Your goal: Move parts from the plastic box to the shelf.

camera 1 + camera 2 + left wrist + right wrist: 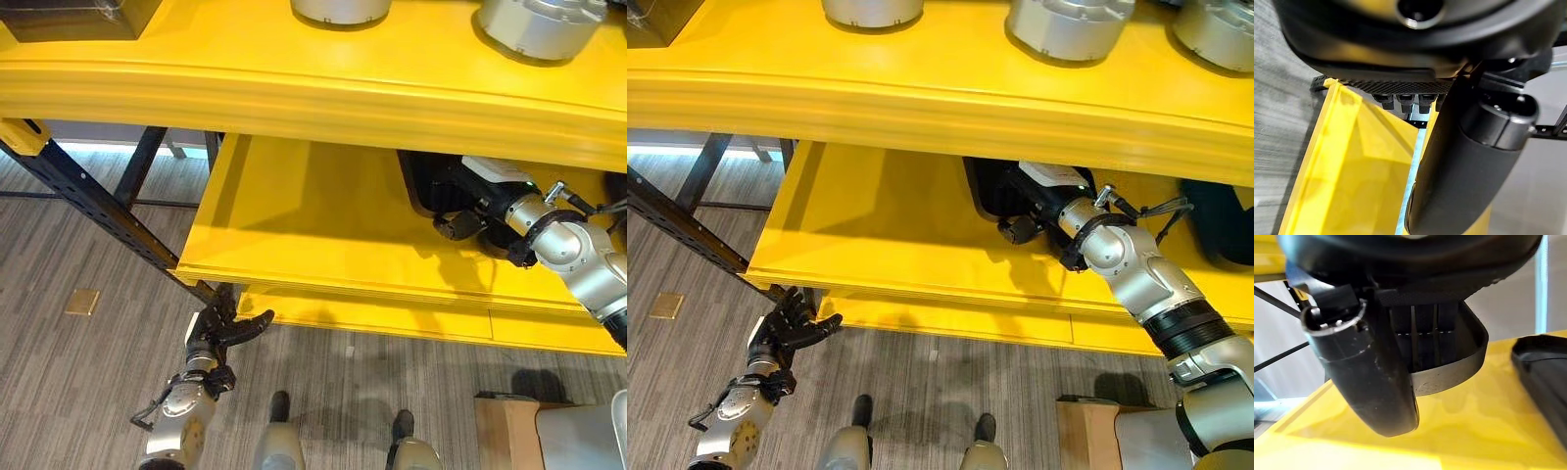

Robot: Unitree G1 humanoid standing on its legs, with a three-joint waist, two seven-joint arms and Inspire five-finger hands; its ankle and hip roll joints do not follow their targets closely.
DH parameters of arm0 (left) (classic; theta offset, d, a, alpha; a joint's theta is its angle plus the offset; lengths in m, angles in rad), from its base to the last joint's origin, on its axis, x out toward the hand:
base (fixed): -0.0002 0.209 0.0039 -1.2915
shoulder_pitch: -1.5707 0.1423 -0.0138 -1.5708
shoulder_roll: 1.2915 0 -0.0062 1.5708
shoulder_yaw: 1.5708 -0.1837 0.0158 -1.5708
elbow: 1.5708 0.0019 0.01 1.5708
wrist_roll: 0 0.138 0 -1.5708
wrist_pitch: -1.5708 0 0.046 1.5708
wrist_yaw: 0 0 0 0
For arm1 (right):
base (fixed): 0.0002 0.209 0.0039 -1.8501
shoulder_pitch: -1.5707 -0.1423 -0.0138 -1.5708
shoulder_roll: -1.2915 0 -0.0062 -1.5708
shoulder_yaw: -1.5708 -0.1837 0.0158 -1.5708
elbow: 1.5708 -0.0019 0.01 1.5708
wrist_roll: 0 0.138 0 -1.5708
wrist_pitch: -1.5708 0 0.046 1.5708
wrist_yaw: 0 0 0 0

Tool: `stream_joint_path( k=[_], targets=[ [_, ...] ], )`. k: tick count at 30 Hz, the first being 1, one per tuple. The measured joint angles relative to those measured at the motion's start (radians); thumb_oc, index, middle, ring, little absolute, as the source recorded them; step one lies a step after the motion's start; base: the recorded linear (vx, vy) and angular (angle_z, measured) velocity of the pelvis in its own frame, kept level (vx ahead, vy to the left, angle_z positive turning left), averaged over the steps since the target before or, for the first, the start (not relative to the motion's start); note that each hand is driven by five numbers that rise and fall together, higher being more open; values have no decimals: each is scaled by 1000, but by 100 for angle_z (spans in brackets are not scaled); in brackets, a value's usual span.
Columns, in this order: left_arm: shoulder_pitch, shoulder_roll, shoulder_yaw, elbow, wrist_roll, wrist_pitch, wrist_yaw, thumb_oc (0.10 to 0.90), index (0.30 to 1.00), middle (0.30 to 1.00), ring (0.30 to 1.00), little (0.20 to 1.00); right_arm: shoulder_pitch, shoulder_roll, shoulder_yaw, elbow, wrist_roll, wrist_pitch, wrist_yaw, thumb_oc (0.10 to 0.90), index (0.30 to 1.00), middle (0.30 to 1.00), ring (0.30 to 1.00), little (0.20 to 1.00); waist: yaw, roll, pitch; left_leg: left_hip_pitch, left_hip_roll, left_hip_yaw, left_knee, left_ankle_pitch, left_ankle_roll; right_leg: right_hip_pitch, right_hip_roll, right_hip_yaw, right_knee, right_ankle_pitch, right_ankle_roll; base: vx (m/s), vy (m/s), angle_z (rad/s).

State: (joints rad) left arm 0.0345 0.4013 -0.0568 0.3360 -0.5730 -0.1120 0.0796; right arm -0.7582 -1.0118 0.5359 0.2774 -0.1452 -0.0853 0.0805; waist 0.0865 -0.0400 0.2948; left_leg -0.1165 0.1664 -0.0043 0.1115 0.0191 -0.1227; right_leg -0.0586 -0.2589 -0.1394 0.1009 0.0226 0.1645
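Observation:
Silver-grey round parts (pixel 539 24) (pixel 872 10) stand on the yellow shelf's top board (pixel 294 93). My right hand (pixel 460 225) reaches in over the lower board (pixel 313 225), under the top one, at a black piece (pixel 429 186) that lies in shadow. In the right wrist view its fingers (pixel 1425 333) lie inside a dark grey curved wall (pixel 1459 367) and its thumb (pixel 1376 382) presses the outside, pinching it just above the yellow board. My left hand (pixel 220 333) hangs open below the shelf's front left corner, holding nothing.
A second black piece (pixel 1220 220) (pixel 1542 382) lies further right on the lower board. A dark box (pixel 69 18) sits top left. A black rack upright (pixel 88 201) slants down the left. A cardboard box (pixel 505 431) stands on the floor at the lower right.

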Motion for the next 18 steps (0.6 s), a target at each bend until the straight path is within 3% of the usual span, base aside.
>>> stream_joint_path(
  k=[7,13,18],
  targets=[
    [17,2,-9,0,0,1,7,900,1000,1000,1000,1000,-3,2,-7,14,0,28,0,400,300,300,300,300,-4,-3,0,18,20,17,8,-18,-15,10,22,19,-11,0,0,41,25,-11],
    [28,8,-12,0,-1,1,5,900,1000,1000,1000,1000,-43,60,-6,129,1,29,-1,400,300,300,300,300,-2,-44,-20,26,28,28,14,-22,-14,15,30,26,-15,2,0,20,3,-5],
    [29,8,-29,0,-2,1,2,900,1000,1000,1000,1000,-107,112,8,216,3,38,-10,400,300,300,300,300,3,-48,-23,11,29,22,42,-33,-13,14,30,24,-14,4,2,-2,-3,1]
  ],
)
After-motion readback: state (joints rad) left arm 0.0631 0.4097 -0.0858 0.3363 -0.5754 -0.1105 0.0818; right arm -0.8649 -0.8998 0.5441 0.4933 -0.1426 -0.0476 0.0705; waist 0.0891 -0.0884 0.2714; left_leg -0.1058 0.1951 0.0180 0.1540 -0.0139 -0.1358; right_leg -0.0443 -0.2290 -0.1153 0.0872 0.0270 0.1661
